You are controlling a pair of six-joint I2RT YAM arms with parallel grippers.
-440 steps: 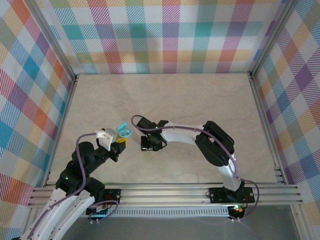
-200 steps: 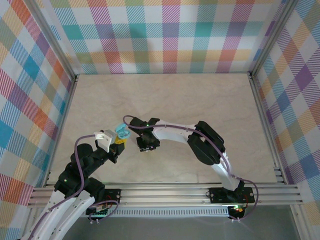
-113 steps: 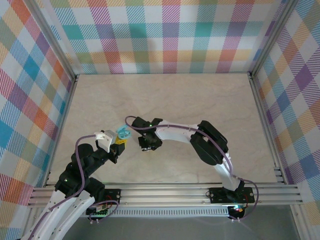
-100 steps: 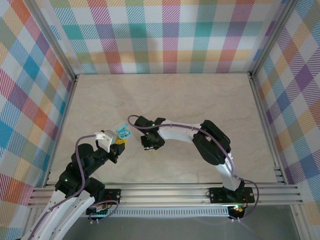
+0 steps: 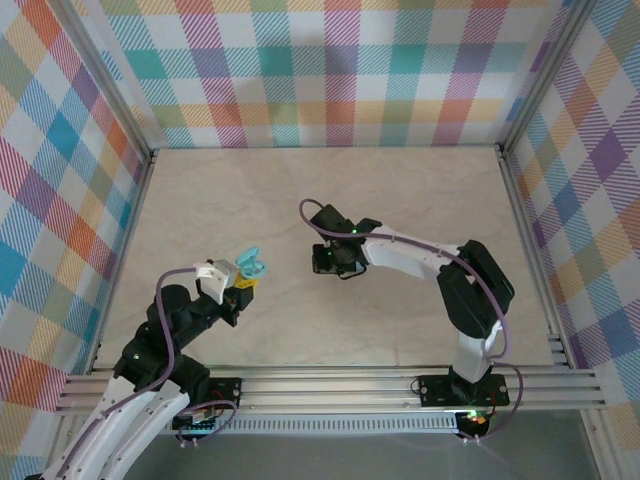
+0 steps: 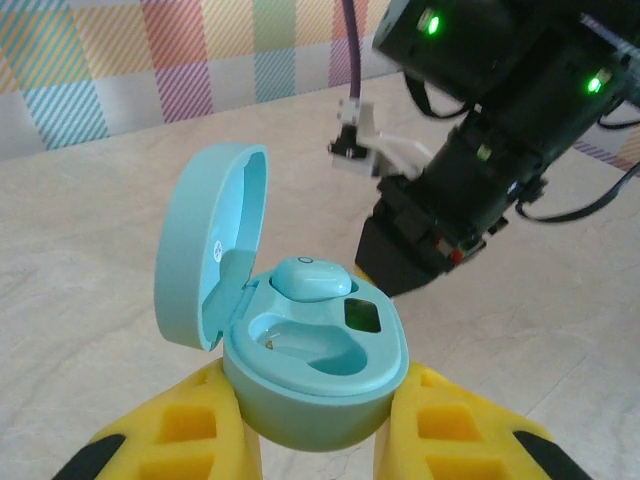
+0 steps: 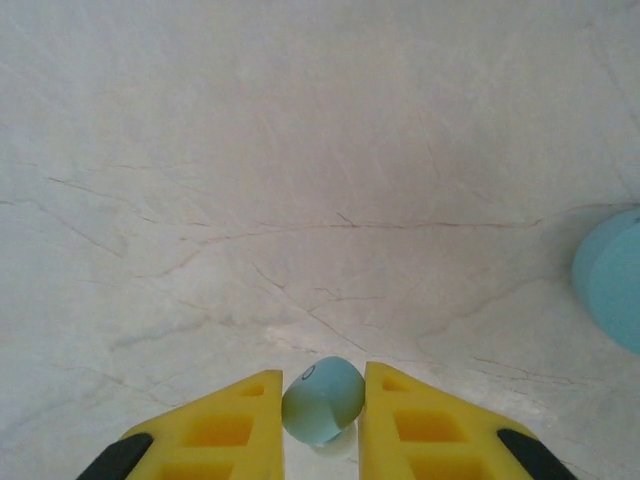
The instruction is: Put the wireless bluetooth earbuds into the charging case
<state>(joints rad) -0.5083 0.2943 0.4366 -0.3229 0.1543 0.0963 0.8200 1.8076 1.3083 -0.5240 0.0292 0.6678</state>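
Observation:
The pale blue charging case stands open, lid tipped back, and my left gripper is shut on its base between yellow fingers. One earbud sits in the far slot; the near slot is hollow. From above, the case is at the left gripper, left of centre. My right gripper is shut on a second earbud, held just above the table. That right gripper hangs a little right of the case, and its black body looms behind the case.
The pale marble tabletop is ringed by aluminium rails and checked walls. A pale blue rounded shape is cut off by the right edge of the right wrist view; I cannot tell what it is.
The right gripper has drawn back to the right, away from the case, and its jaws have narrowed. The left gripper with the case has barely moved.

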